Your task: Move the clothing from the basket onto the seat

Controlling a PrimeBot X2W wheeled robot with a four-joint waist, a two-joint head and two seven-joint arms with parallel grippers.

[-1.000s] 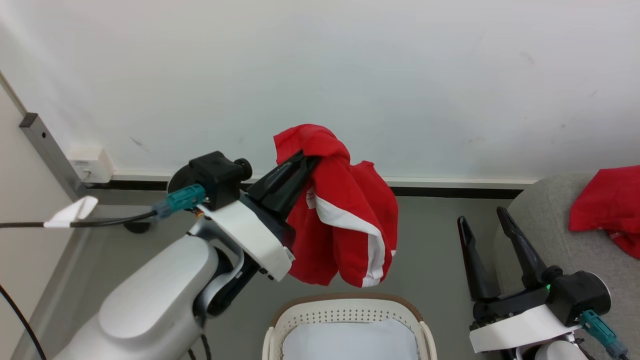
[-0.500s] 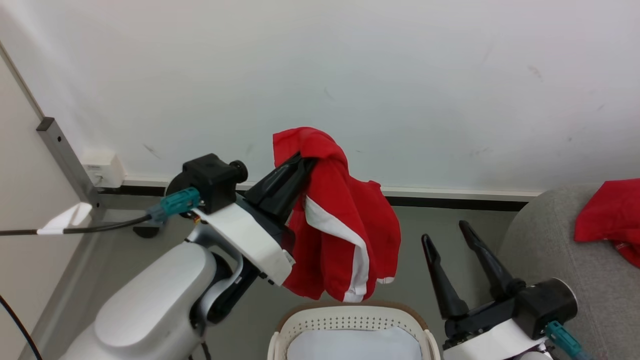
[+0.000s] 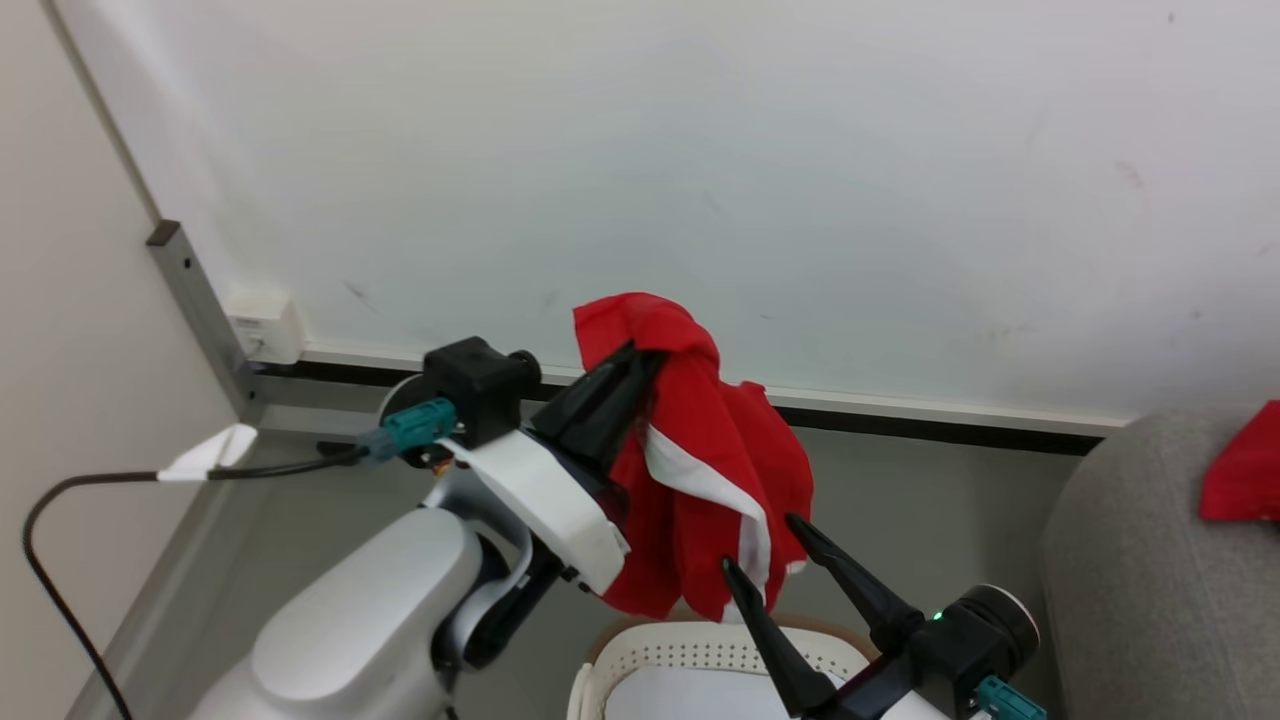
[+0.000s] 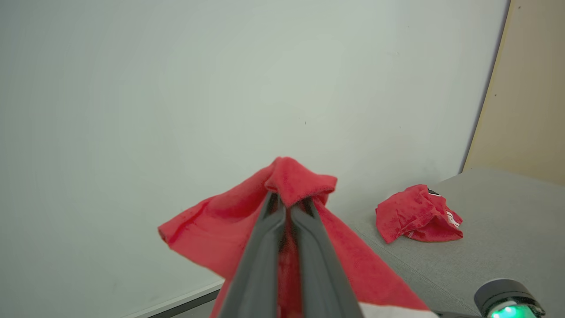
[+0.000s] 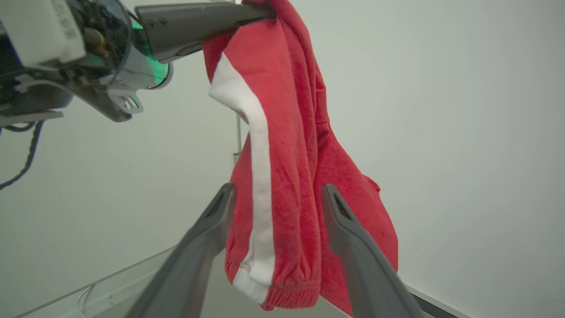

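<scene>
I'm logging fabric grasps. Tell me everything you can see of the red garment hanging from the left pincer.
The red garment is soft, towel-like fabric, bright red with a broad white stripe and a ribbed hem. It hangs bunched in the air above the basket. The left pincer is shut on its top fold. The right pincer, open, flanks its lower part without clamping it.

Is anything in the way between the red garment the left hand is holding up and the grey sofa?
Only the robot's own right hand: open, it sits low between the hanging red garment and the sofa, with its fingers pointing up near the garment's hem. Nothing else visible blocks that path.
</scene>
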